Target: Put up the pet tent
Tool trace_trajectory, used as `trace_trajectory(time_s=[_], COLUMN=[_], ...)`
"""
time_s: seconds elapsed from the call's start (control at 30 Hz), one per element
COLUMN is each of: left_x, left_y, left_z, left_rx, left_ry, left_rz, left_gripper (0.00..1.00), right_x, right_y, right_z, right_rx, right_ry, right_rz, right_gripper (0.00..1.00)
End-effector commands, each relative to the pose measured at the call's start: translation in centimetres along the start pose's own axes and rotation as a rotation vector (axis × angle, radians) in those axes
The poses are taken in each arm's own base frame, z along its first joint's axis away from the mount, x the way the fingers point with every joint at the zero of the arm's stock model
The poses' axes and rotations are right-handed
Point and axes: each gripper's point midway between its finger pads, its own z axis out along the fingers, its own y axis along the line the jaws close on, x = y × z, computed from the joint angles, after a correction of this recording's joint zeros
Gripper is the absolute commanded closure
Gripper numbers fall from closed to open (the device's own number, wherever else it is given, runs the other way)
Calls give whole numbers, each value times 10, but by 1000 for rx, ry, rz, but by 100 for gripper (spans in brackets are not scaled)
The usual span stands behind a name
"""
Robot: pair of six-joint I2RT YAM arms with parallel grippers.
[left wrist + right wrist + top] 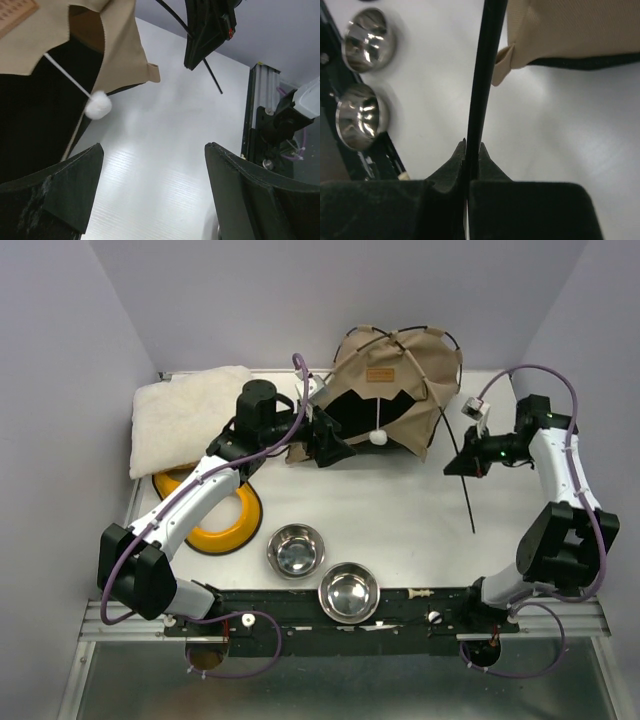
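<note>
The tan pet tent stands partly raised at the back centre, with black trim, a brown label patch and a white pompom hanging in front of its dark opening. My left gripper is open and empty at the tent's left front; its wrist view shows the tent fabric and pompom just beyond the open fingers. My right gripper is shut on a thin black pole that slants down right of the tent; the pole runs up from between the closed fingertips, beside a tent corner.
A cream fluffy cushion lies at the back left, with a yellow ring-shaped dish in front of it under my left arm. Two steel bowls sit near the front edge, also in the right wrist view.
</note>
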Motion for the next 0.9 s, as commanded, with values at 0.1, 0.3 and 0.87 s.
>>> trace_trajectory(time_s=[0.1, 0.3, 0.87], left_x=[-4, 8, 60], left_y=[-27, -58, -73], left_z=[11, 29, 70], left_rx=[106, 175, 208], left_ry=[-58, -72, 18], left_rz=[-191, -312, -381], left_gripper=[11, 16, 41], right_x=[-124, -162, -200], right_y=[72, 103, 135], right_z=[22, 48, 64], right_rx=[-178, -199, -227], right_ry=[-336, -385, -424], right_rz=[-6, 18, 99], right_gripper=[99, 99, 99])
